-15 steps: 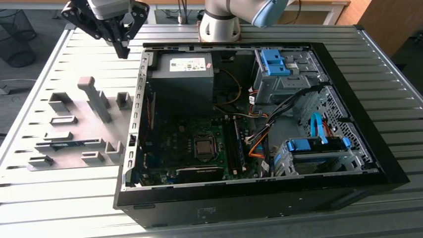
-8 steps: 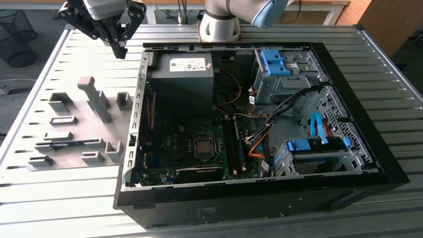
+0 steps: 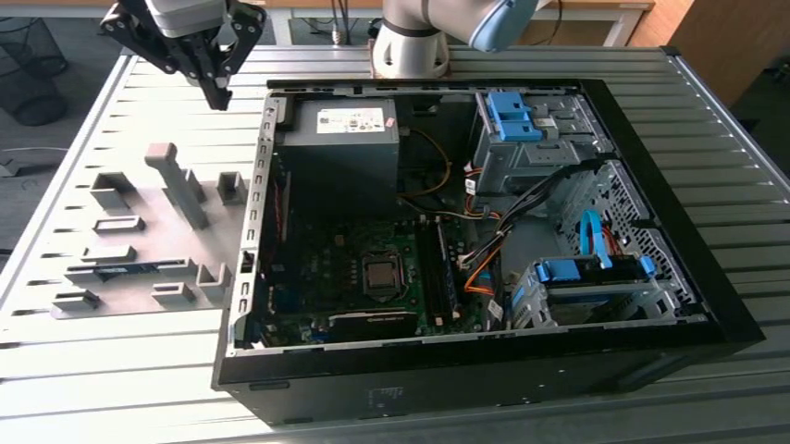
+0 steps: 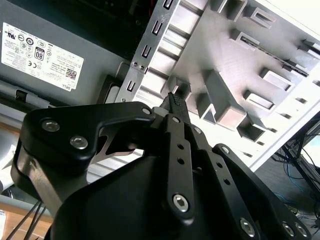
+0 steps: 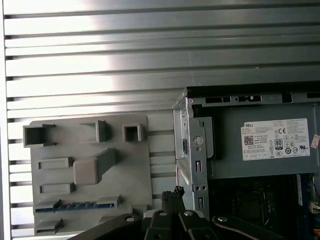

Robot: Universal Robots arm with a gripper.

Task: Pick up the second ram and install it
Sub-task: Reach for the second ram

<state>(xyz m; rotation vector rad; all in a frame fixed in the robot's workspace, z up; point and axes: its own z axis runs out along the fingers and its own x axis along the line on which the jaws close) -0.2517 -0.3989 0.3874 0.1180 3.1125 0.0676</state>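
Note:
The second ram (image 3: 124, 270) is a thin blue-green stick lying in a slot of the grey holder plate (image 3: 148, 217) on the exterior view's left, beside the open computer case (image 3: 494, 231). In the first wrist view the ram (image 5: 75, 205) shows as a blue strip near one end of the plate (image 5: 140, 165). My gripper (image 3: 220, 97) hangs high above the table past the plate's far end, well apart from the ram. Its black fingers meet at the tips in both wrist views (image 5: 175, 192) (image 4: 175, 100), and nothing is between them.
Several grey block-shaped holders (image 3: 179, 185) rise from the plate. The case's raised metal wall (image 3: 262, 185) runs along the plate's side. Inside are the grey power supply (image 3: 339, 139), the motherboard with its processor socket (image 3: 380, 273), black slots (image 3: 435, 268), cables and blue drive brackets (image 3: 512, 116).

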